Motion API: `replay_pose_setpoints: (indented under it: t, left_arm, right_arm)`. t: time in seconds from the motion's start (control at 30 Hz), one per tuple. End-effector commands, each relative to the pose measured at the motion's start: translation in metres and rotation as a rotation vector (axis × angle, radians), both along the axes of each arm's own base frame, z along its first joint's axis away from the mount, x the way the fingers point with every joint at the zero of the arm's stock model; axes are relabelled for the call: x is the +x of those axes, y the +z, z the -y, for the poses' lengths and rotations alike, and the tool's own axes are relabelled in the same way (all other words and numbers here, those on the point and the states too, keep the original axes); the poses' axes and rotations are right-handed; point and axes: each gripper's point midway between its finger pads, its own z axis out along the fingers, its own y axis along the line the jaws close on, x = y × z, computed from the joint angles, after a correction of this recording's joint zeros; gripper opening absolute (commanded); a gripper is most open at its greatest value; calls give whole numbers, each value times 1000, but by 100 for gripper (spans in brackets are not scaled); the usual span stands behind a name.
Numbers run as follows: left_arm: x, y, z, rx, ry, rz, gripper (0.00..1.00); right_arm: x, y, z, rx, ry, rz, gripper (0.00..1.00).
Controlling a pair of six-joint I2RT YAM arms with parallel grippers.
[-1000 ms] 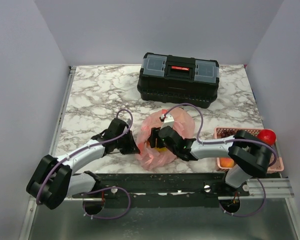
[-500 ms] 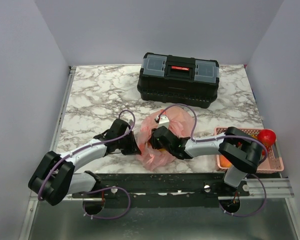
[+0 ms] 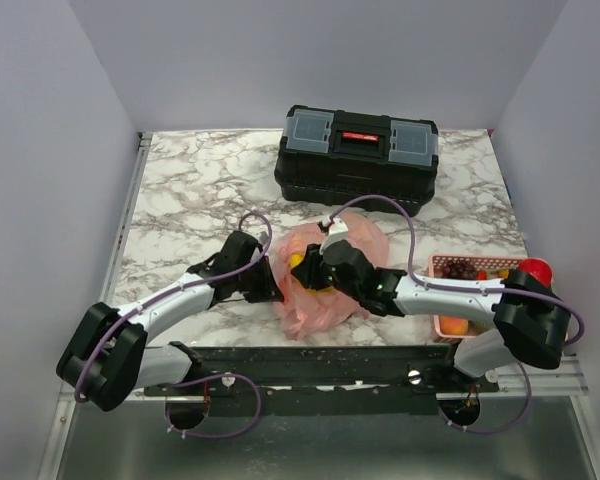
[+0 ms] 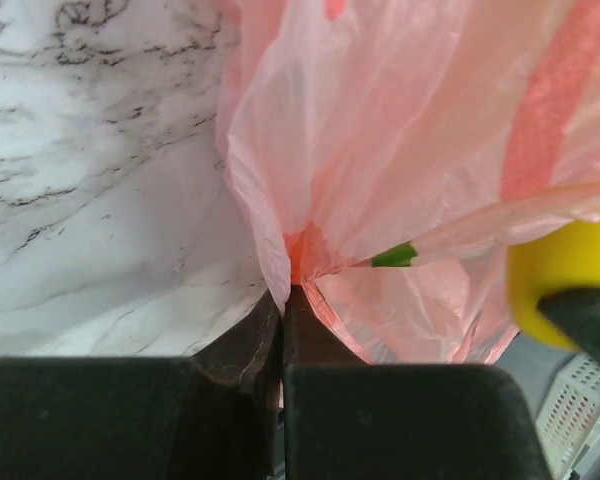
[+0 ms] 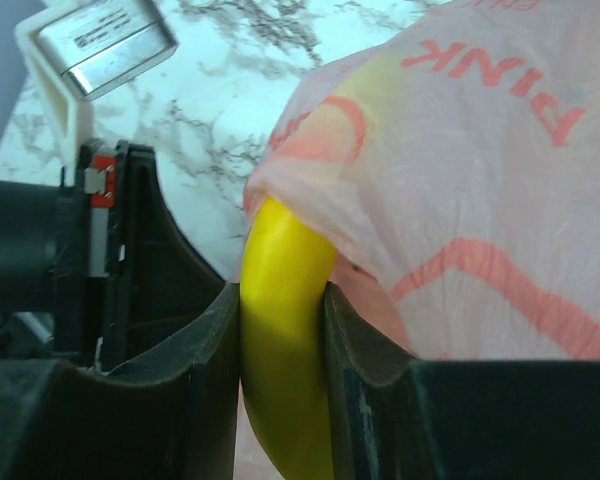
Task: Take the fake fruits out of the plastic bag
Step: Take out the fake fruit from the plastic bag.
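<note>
The pink plastic bag (image 3: 330,285) lies crumpled near the table's front edge. My left gripper (image 3: 267,291) is shut on the bag's left edge; in the left wrist view the jaws (image 4: 283,296) pinch the thin film of the bag (image 4: 400,150). My right gripper (image 3: 310,270) is at the bag's mouth, shut on a yellow banana (image 3: 302,264). In the right wrist view the banana (image 5: 285,340) sits between both fingers, its far end under the bag (image 5: 480,180). A yellow fruit (image 4: 565,270) and a green bit (image 4: 393,257) show at the bag.
A pink slotted basket (image 3: 495,330) at the right front holds a red round fruit (image 3: 533,270), dark grapes (image 3: 465,268) and an orange one (image 3: 455,325). A black toolbox (image 3: 358,158) stands behind the bag. The metal rail (image 3: 380,365) runs along the front edge.
My right gripper has closed on the banana and drawn slightly back and left at the bag's mouth, so yellow now shows there. The left gripper kept its pinch on the bag.
</note>
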Motion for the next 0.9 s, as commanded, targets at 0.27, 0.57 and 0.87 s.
replay_pose_setpoints:
  t: [0.27,0.57,0.87]
  left_arm:
    - [40,53,1,26,29,163,0]
    - [74,69,-20,-11,124,164,0]
    - [84,65,-48,77,145,130,0]
  right_arm:
    - [-69,34,-38,189,361,-179,1]
    - [-96,96,-29,250,520,-98,1]
    - [-50,136,36,122,209,141,1]
